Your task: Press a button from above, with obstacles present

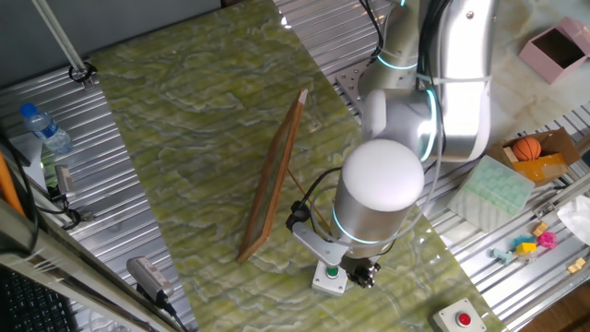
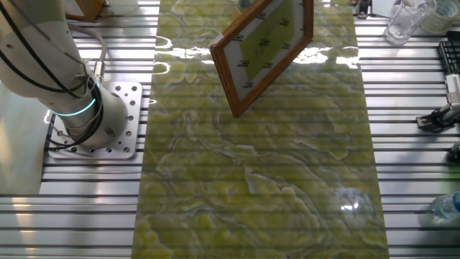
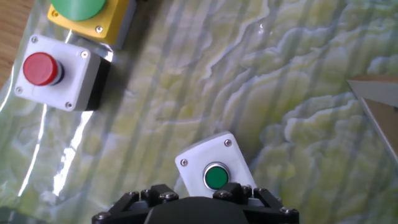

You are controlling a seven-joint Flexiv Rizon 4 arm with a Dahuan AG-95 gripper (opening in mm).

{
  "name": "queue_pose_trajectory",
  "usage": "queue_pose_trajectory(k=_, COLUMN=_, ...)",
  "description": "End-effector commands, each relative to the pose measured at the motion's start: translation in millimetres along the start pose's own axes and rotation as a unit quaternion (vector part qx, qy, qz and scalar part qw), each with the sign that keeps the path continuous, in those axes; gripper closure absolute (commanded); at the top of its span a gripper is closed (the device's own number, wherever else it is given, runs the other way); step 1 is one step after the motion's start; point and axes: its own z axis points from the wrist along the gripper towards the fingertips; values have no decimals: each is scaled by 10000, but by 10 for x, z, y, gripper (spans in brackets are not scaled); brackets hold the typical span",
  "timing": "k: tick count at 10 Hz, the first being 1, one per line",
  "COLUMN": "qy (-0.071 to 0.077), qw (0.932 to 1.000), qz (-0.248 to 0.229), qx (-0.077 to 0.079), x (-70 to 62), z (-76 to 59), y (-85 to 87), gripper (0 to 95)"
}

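Note:
The green button [image 1: 330, 272] sits in a small white box [image 1: 329, 279] near the front edge of the green marbled mat. In the hand view the button [image 3: 216, 177] lies low in the frame, just above the black gripper body [image 3: 196, 208]. My gripper [image 1: 363, 274] hovers well above the table, nearly over the box. Its fingertips are hidden, so no gap shows. The brown wooden board [image 1: 274, 175] stands propped on its edge to the left of and behind the button. It also shows in the other fixed view [image 2: 262, 50], and its corner shows in the hand view [image 3: 379, 99].
A white box with a red button [image 3: 53, 71] and a yellow box with a large green button [image 3: 87, 15] lie beyond the target in the hand view. The red button box [image 1: 464, 319] sits at the front right. A bottle [image 1: 43, 127] stands far left, and toys and boxes [image 1: 525, 152] lie at the right.

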Motion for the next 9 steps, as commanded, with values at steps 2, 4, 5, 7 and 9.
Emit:
queue_pose_trajectory(k=2, qy=22, qw=9998, qz=189, qx=-10, x=-36, z=31, y=16, gripper=380)
queue_pose_trajectory(k=4, qy=8, qw=9998, qz=223, qx=-13, x=-38, z=89, y=12, gripper=380)
queue_pose_trajectory(k=5, qy=2, qw=9997, qz=233, qx=-20, x=-41, z=108, y=13, gripper=380)
queue_pose_trajectory(k=7, qy=-22, qw=9993, qz=360, qx=-102, x=-57, z=159, y=19, gripper=380)
queue_pose_trajectory(k=9, qy=-17, qw=9990, qz=415, qx=-154, x=-81, z=143, y=34, gripper=380)
